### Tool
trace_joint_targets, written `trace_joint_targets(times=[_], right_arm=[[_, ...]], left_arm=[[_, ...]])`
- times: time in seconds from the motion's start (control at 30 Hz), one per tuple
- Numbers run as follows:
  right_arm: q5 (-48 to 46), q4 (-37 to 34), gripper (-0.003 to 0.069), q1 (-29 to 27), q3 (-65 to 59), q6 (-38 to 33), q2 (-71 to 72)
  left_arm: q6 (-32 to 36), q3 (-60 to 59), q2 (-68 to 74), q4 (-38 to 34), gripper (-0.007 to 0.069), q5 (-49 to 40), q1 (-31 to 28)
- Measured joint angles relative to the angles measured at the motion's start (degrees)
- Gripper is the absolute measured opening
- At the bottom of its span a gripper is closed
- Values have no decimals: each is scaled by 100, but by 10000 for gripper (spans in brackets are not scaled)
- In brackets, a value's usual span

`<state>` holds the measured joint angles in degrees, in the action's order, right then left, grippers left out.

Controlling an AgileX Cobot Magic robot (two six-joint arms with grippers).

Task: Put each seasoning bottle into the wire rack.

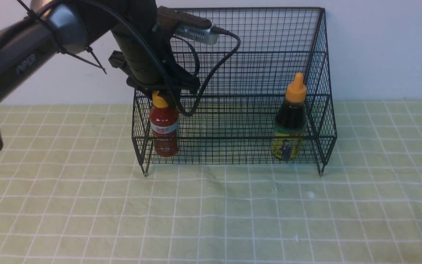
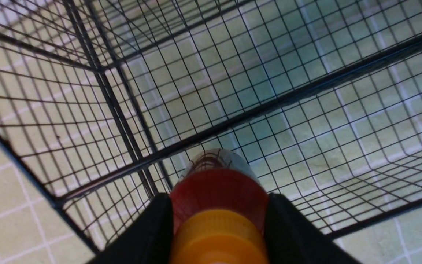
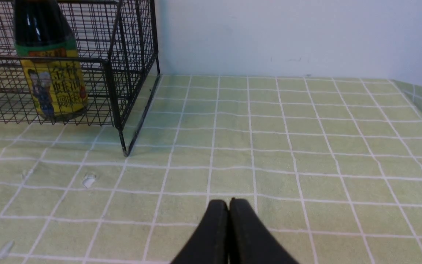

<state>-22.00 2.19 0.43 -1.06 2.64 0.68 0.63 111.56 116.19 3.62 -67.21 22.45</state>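
**Two bottles inside wire rack point(image 1: 233, 138), left gripper point(image 2: 218, 198) clamped on one**

Nearest is the green checked tablecloth point(image 1: 211, 220), with a few small white specks point(image 1: 310, 194) on it. The right gripper point(image 3: 229, 201) shows only in its own wrist view. Its black fingers are pressed together with nothing between them, low over the cloth. It is off the rack's right side and well apart from it.

Next back, the rack stands on the cloth, low front rail toward the camera. The red bottle point(image 1: 164, 128) is upright in the front left corner, just behind the front rail and close to the left side mesh. Whether its base rests on the rack floor, cannot tell. The left gripper comes down from above. Its fingers point(image 2: 152, 234) are clamped on the bottle's orange cap, one each side.

The dark bottle point(image 1: 289, 124) with the yellow-green label stands upright at the front right of the rack, near the right side mesh, with nothing touching it. The two bottles are well apart, with rack floor between them.

A black cable point(image 1: 218, 66) loops off the left arm in front of the tall back grid. Farthest back is the plain white wall point(image 1: 379, 47).
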Motion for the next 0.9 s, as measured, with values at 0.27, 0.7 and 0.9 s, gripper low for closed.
trace_joint_targets(times=[0.27, 0.7, 0.9], right_arm=[[0, 0, -12, 0, 0, 0, 0], [0, 0, -12, 0, 0, 0, 0], [0, 0, -12, 0, 0, 0, 0]], left_arm=[[0, 0, 60, 0, 325, 0, 0], [-173, 2, -1121, 398, 217, -377, 0], [-217, -39, -2395, 82, 3, -458, 0]])
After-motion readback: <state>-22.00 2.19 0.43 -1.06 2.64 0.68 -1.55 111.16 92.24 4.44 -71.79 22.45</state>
